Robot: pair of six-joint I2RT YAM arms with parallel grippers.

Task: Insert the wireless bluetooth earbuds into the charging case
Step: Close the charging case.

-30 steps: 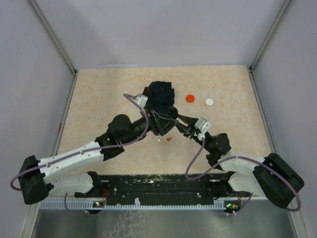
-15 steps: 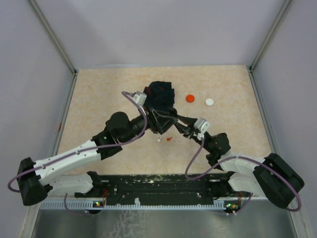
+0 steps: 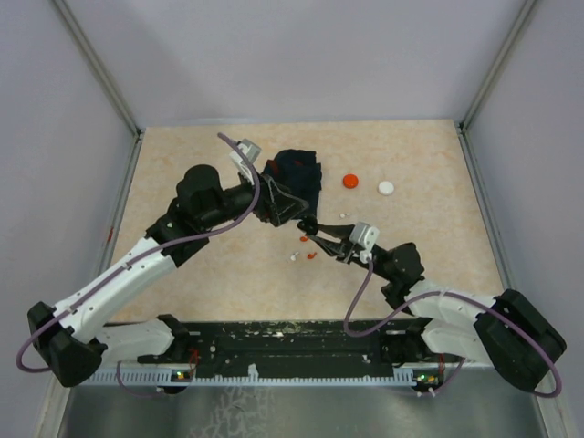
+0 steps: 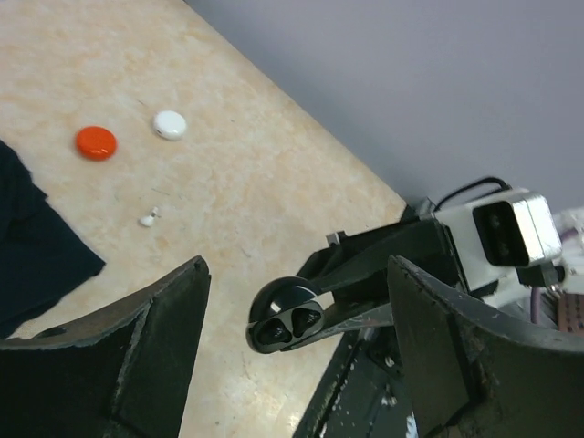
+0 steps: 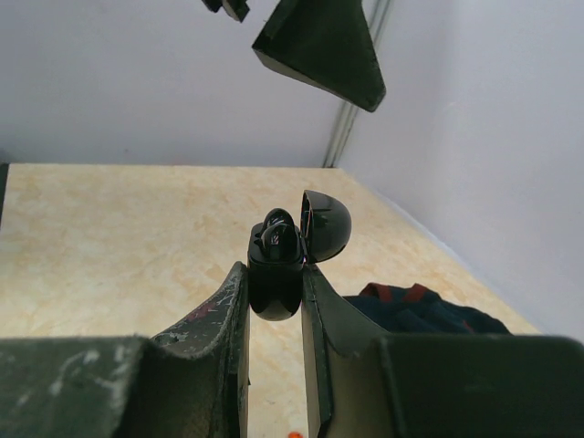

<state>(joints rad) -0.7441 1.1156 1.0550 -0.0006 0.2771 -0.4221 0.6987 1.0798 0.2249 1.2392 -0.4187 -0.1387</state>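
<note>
1. Table [image 3: 157, 179] – tan top; all the task's things sit in its middle and right part.
2. Dark cloth [image 3: 297, 173] – bunched at the far middle, with the left arm's wrist over its near edge.
3. Left gripper [image 4: 292, 265] – released, fingers spread wide, nothing between them. It hangs above the table, looking down at the case.
4. Right gripper [image 5: 275, 283] – clenched on the charging case [image 4: 290, 315], holding it off the table by its lower body with the lid flipped open.
   - The open mouth tilts toward the left gripper.
   - Two dark shapes sit in the wells; they're probably black buds, but I can't be sure.
5. Red disc [image 3: 350, 181] and white disc [image 3: 386, 188] lie side by side on the far right, well apart from the case.
6. Loose wireless bluetooth earbuds on the table:
   - white earbud [image 4: 147, 218] sits between the discs and the case, just off the cloth edge
   - red earbud [image 3: 311, 255] and second white earbud [image 3: 294, 258] lie side by side, just nearer the bases than the held case
   - they're too small to tell which way the stems point
7. Key relation: every loose bud lies below the free left gripper.
   - The near pair is toward the bases from it, and the far one is off to its right.
   - With the right gripper busy, any pick likely falls to the left, which would then carry the bud to the case mouth facing it.
</note>
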